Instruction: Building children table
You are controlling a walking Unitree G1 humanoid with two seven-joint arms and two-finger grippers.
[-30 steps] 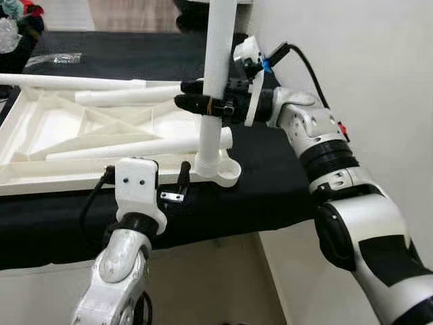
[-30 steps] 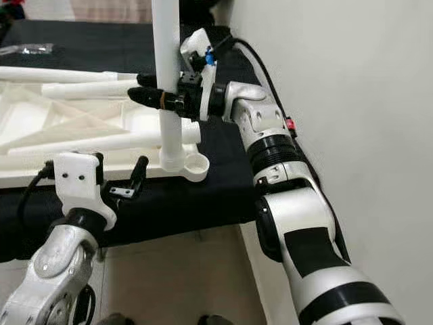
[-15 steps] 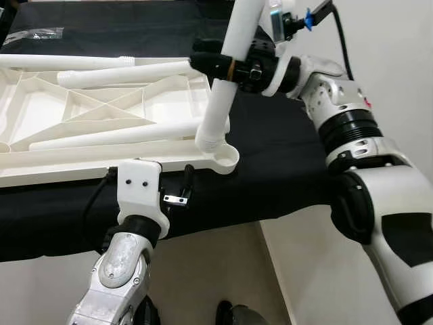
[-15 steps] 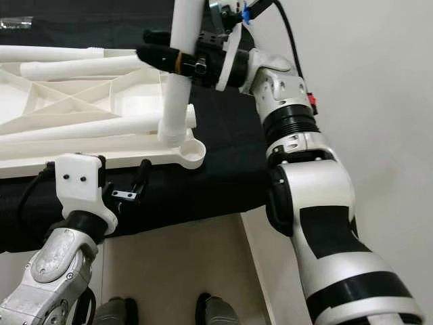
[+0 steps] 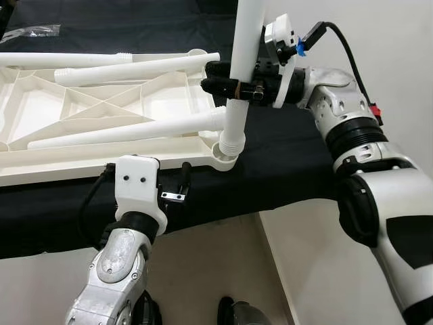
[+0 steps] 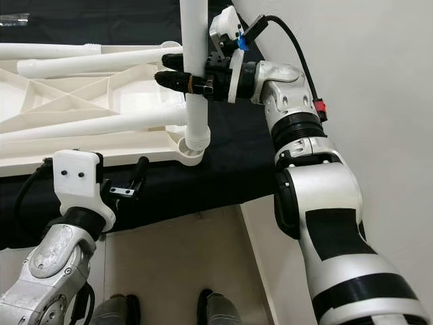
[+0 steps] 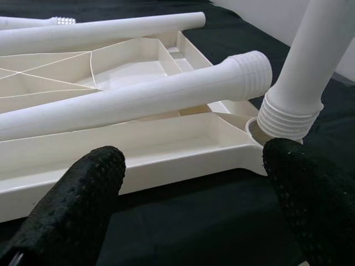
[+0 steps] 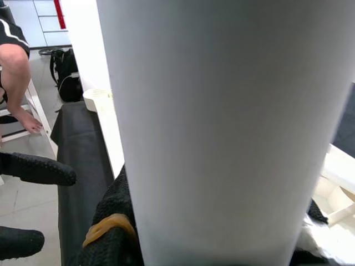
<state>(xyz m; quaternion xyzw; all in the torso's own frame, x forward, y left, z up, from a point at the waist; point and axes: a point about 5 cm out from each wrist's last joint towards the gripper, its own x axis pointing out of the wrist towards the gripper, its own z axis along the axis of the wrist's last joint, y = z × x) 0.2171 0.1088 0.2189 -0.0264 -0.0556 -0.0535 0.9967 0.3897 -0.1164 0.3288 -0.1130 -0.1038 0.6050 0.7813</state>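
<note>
From the head, the right gripper (image 5: 226, 84) is clamped on the upright white leg (image 5: 242, 68), its threaded end at the corner socket (image 5: 225, 154) of the upturned tabletop (image 5: 101, 115); keep it plumb while twisting. Left wrist: left gripper (image 7: 194, 188) spread, near edge. Right wrist: thread seating hidden.

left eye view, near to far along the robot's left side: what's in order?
left hand → upside-down tabletop → loose leg lying across it → two more legs at its far edge → black cloth
</note>
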